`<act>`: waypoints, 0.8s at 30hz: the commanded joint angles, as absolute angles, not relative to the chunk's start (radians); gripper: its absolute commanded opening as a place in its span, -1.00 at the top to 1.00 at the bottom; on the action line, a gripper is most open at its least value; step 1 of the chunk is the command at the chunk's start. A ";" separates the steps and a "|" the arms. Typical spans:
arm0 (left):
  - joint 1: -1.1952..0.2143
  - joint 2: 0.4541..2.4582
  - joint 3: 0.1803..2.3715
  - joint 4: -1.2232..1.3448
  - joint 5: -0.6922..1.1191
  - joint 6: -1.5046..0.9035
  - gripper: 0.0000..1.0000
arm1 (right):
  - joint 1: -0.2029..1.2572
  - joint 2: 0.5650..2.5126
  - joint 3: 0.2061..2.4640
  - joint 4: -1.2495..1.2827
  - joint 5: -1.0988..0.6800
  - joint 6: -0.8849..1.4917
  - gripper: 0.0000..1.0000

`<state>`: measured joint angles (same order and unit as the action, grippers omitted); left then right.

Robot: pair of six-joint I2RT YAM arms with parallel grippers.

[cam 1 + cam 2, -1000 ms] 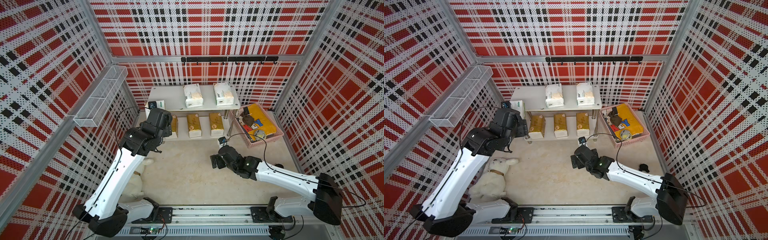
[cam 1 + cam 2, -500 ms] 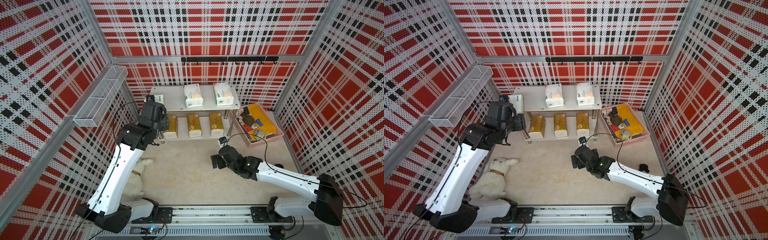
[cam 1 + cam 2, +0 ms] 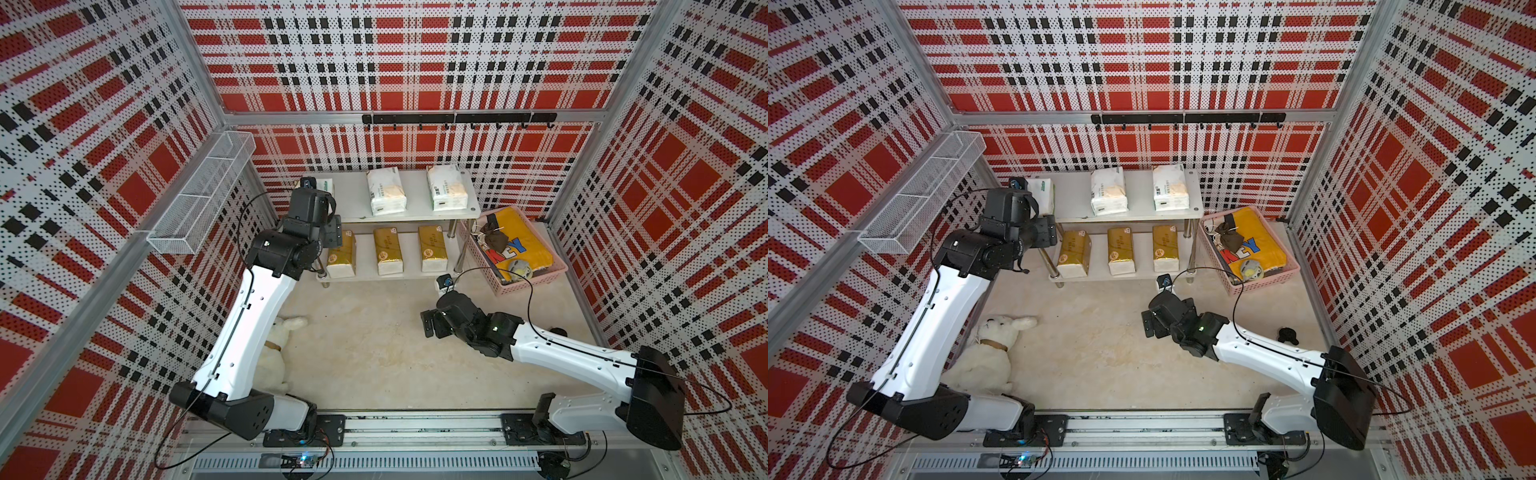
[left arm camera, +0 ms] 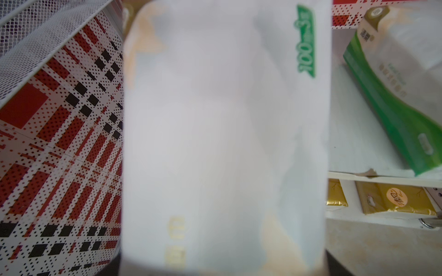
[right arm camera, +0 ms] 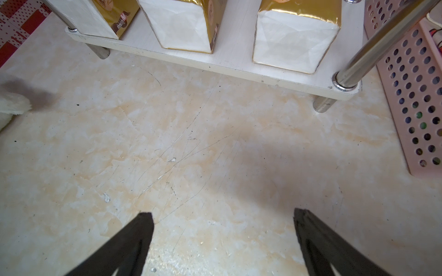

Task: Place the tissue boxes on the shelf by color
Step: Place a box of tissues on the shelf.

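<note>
The shelf (image 3: 415,197) stands at the back wall. Two white tissue boxes (image 3: 385,196) (image 3: 446,192) lie on its top board. Three gold ones (image 3: 341,259) (image 3: 388,251) (image 3: 432,248) sit on the lower board. My left gripper (image 3: 322,193) is at the top board's left end, shut on a third white tissue box (image 3: 326,185). That box (image 4: 222,143) fills the left wrist view and hides the fingers. My right gripper (image 3: 430,324) hangs open over bare floor in front of the shelf, with nothing between its fingertips (image 5: 143,222).
A pink basket (image 3: 536,278) with clothes stands right of the shelf. A white wire mesh basket (image 3: 199,199) hangs on the left wall. A white plush toy (image 3: 992,353) lies by the left arm's base. A hook rail (image 3: 457,118) runs along the back wall.
The left arm has carried the white box up and back, from in front of the shelf's left side to the left end of the top board. The right arm has not moved.
</note>
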<state>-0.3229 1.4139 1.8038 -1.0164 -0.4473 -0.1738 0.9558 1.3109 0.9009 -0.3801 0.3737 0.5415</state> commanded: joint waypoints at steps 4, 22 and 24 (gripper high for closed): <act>-0.291 1.449 1.875 -0.951 -0.389 -0.143 -0.57 | 0.965 1.345 0.943 -0.385 0.362 0.546 -1.00; -0.259 1.591 1.992 -0.908 -0.344 -0.152 -0.56 | 0.968 1.359 0.947 -0.393 0.366 0.546 -1.00; -0.258 1.608 2.002 -0.908 -0.342 -0.149 -0.56 | 0.968 1.346 0.939 -0.391 0.372 0.578 -1.00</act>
<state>-0.2638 1.5967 1.9602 -0.9573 -0.3447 -0.1524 0.9600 1.3575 0.9329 -0.3851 0.3599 0.5484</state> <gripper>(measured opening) 0.781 0.999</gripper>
